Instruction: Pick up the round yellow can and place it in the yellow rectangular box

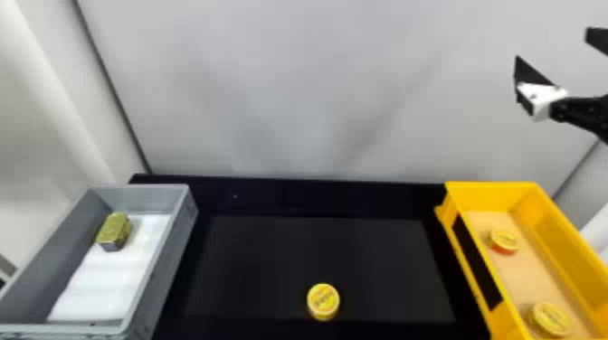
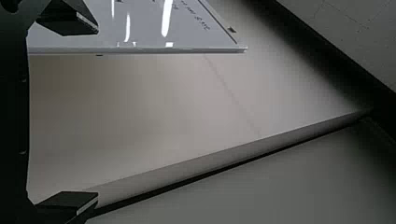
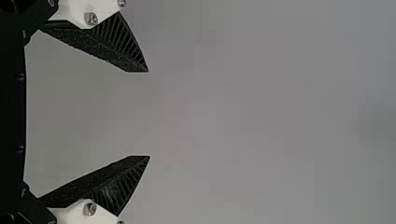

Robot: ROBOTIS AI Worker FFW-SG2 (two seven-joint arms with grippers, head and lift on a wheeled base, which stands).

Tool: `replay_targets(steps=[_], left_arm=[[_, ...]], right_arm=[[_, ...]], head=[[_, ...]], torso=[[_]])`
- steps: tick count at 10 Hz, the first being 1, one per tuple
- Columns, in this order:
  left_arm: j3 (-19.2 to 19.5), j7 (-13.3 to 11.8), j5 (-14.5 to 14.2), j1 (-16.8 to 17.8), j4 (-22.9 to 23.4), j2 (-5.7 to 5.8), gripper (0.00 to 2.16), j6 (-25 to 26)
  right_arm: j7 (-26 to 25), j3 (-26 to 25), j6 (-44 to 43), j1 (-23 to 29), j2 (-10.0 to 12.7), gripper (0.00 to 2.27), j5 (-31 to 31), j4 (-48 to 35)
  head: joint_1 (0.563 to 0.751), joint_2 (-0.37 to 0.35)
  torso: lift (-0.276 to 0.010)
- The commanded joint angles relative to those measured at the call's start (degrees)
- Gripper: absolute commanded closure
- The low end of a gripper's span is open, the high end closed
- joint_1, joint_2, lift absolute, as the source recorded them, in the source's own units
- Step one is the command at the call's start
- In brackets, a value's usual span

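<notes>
Round yellow can point(image 1: 323, 299), lower centre of the head view: side mostly hidden, lid up, axis upright. Yellow rectangular box point(image 1: 484, 196) is cropped below. Right gripper point(image 1: 553, 45), upper right, and left gripper point(image 2: 98, 113): fingers apart.

No legible text; unreadable marks on white board point(image 2: 144, 35), round yellow can point(image 1: 323, 300)

Open passage runs across the black desk point(image 1: 280, 199) between the grey rectangular plastic box point(image 1: 169, 262) and the yellow rectangular plastic box point(image 1: 488, 194); raised walls bound both sides. The round yellow can point(image 1: 323, 298) is approachable from above. Inside the yellow box, a red-sided yellow can point(image 1: 503, 239) and another round yellow can point(image 1: 551, 318) leave a gap between them.
</notes>
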State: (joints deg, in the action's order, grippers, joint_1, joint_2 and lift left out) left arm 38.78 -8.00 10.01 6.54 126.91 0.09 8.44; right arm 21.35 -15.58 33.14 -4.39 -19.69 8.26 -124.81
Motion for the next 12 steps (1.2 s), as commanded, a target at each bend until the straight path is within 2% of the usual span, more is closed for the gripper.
replay_targets(steps=[1,12], left_arm=[[0.0,0.0,0.01,0.05,0.0,-0.24,0.04,0.0],[-0.09,-0.09,0.1,-0.12,-0.26,-0.24,0.04,0.0]], right_arm=[[0.01,-0.15,0.01,0.0,0.0,0.14,0.09,-0.08],[0.1,0.11,0.45,0.18,0.0,0.14,0.97,-0.08]], head=[[0.686,0.014],[0.686,0.014]], torso=[[-0.055],[-0.055]])
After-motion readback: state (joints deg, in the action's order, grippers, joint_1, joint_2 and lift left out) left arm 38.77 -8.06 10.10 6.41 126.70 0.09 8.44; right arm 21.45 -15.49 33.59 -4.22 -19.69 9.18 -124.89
